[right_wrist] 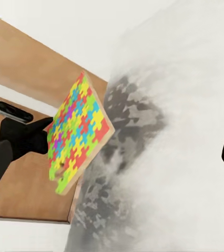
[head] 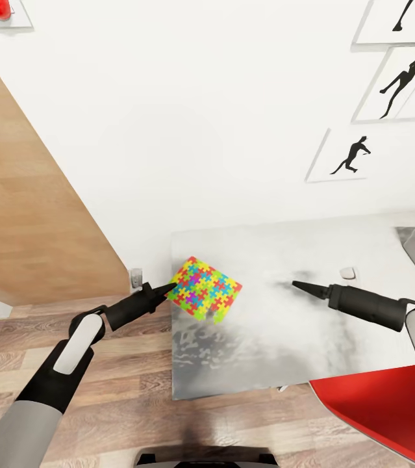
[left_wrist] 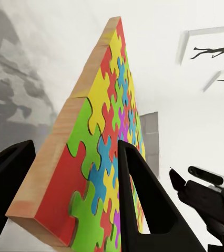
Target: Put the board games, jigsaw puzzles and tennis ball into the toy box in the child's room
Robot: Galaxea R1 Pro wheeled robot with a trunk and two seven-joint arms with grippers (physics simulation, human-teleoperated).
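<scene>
Both arms run grey, then black, then a white segment. Each ends in a black tapered tool: left tool (head: 168,288), right tool (head: 296,284).

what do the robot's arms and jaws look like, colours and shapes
Both arms have light grey upper segments, white elbow covers and black forearms tapering to slim black grippers, left and right. In the left wrist view the fingers are flat black wedges.

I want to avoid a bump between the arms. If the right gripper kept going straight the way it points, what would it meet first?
Probably the jigsaw puzzle held by the left gripper; the right gripper points at it across bare table, though depth is unclear.
</scene>
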